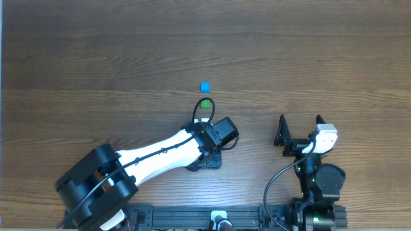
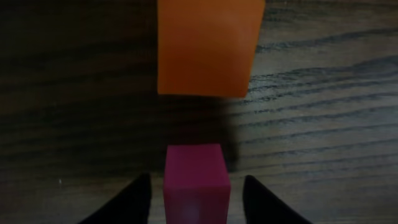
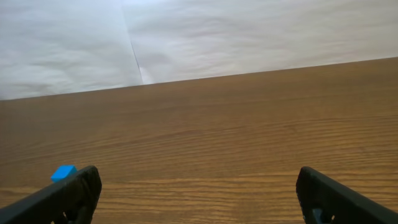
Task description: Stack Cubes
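A magenta cube [image 2: 196, 186] sits between the fingers of my left gripper [image 2: 196, 180], which is open, with a gap on each side of the cube. Just beyond it on the wood lies an orange cube [image 2: 208, 46]. In the top view the left arm's wrist [image 1: 215, 135] hangs over the table's middle and hides both cubes. A green cube [image 1: 205, 104] lies right beyond the wrist, and a blue cube [image 1: 205, 86] [image 3: 63, 172] a little farther out. My right gripper [image 1: 300, 128] [image 3: 198, 180] stands open near its base, with nothing between its fingers.
The wooden table [image 1: 321, 58] stretches bare to the left, right and far side. A black cable [image 1: 209, 110] loops from the left wrist around the green cube. A white wall [image 3: 249, 37] stands behind the table's far edge.
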Motion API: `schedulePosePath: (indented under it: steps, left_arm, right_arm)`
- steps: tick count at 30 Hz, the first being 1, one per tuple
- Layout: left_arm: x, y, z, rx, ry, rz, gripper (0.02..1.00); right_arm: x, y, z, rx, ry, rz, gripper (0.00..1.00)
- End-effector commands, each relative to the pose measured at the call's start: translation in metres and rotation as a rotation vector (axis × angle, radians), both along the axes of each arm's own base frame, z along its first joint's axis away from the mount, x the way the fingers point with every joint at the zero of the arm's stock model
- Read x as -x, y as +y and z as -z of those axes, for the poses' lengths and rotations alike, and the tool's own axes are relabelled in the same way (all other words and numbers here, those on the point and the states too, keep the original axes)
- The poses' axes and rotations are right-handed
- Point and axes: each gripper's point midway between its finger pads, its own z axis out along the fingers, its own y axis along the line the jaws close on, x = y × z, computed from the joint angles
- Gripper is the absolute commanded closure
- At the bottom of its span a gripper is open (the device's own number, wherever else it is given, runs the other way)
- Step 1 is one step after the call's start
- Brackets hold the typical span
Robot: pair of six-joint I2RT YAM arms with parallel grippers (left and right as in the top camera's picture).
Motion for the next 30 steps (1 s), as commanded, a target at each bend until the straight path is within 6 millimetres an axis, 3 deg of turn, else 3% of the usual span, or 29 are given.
schedulePosePath:
  steps: [1, 12, 18, 25, 30]
  left_arm:
    - [0.000, 0.004, 0.005, -0.026, -0.005, 0.010, 0.621]
    - [0.000, 0.004, 0.004, -0.024, -0.006, 0.010, 0.919]
    - [-0.015, 0.003, -0.027, 0.026, -0.043, -0.022, 0.980]
    - [-0.064, -0.003, -0.082, 0.036, -0.130, -0.008, 0.978]
    - [-0.100, -0.009, -0.097, 0.040, -0.155, -0.012, 0.978]
  right_arm:
    - [0.000, 0.000, 0.002, -0.004, 0.001, -0.002, 0.009]
    - [0.000, 0.000, 0.002, -0.004, 0.001, -0.002, 0.007]
    - [0.000, 0.000, 0.002, -0.003, 0.001, -0.002, 0.007]
    - [0.000, 0.000, 0.002, -0.003, 0.001, -0.002, 0.009]
    - [0.000, 0.000, 0.002, -0.003, 0.001, -0.002, 0.007]
